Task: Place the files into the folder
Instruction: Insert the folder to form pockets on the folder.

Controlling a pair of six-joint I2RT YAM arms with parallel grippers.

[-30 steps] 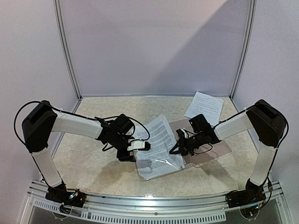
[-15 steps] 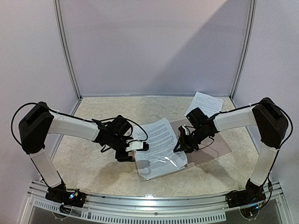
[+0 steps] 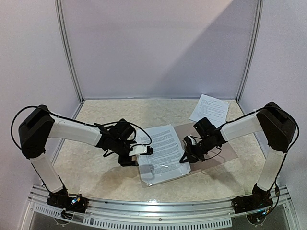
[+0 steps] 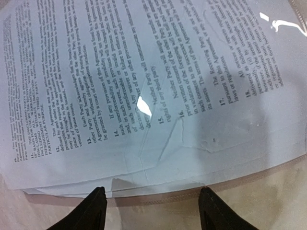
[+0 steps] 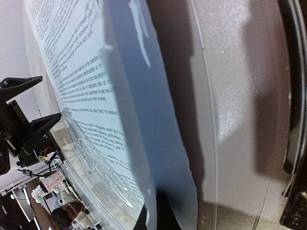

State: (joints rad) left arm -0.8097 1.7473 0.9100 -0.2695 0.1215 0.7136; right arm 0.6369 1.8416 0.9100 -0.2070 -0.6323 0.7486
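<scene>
The files (image 3: 163,143), white printed sheets, lie in a stack on the open folder (image 3: 221,143), whose tan-brown cover spreads to the right. My left gripper (image 3: 145,150) is open at the stack's left edge. In the left wrist view its open gripper (image 4: 153,210) frames the folder's clear plastic edge (image 4: 172,197), with the sheets (image 4: 144,72) under glossy plastic just ahead. My right gripper (image 3: 184,155) is shut on the stack's right edge. In the right wrist view that gripper (image 5: 160,218) pinches the sheets (image 5: 81,72), slightly raised over the brown cover (image 5: 240,120).
One more printed sheet (image 3: 209,109) lies apart at the back right, near the right wall. Metal frame posts (image 3: 67,52) and white walls enclose the beige table (image 3: 96,177). The left gripper body (image 5: 19,124) shows beyond the sheets in the right wrist view.
My right gripper has come down and a little nearer, and the lifted sheets now lie flatter on the folder. The left gripper has barely moved.
</scene>
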